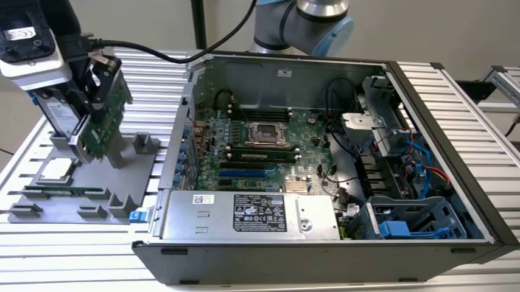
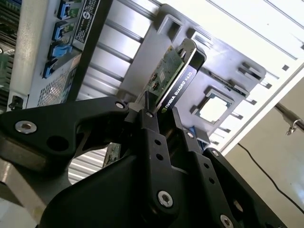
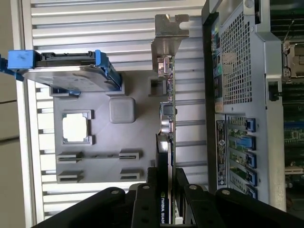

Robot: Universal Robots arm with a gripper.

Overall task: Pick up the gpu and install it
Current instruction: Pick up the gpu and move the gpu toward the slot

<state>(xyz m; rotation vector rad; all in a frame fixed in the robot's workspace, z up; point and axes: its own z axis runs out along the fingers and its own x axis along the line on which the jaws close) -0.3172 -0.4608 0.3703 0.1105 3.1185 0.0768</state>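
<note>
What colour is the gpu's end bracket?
The gpu has a silver end bracket, clearest in the first wrist view.

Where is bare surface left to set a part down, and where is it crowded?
Bare slatted table: the strip nearest the camera by the grey holder tray, and the strip on the exterior view's right of the computer case. Crowded: the tray, where the gripper holds the gpu beside the hard drive, and the case's inside.

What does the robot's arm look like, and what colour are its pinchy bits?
The arm is rounded and grey, with a light blue cap. The gripper is matte black, its jaws built from flat bars joined by silver screws. A black cable runs to it.
</note>
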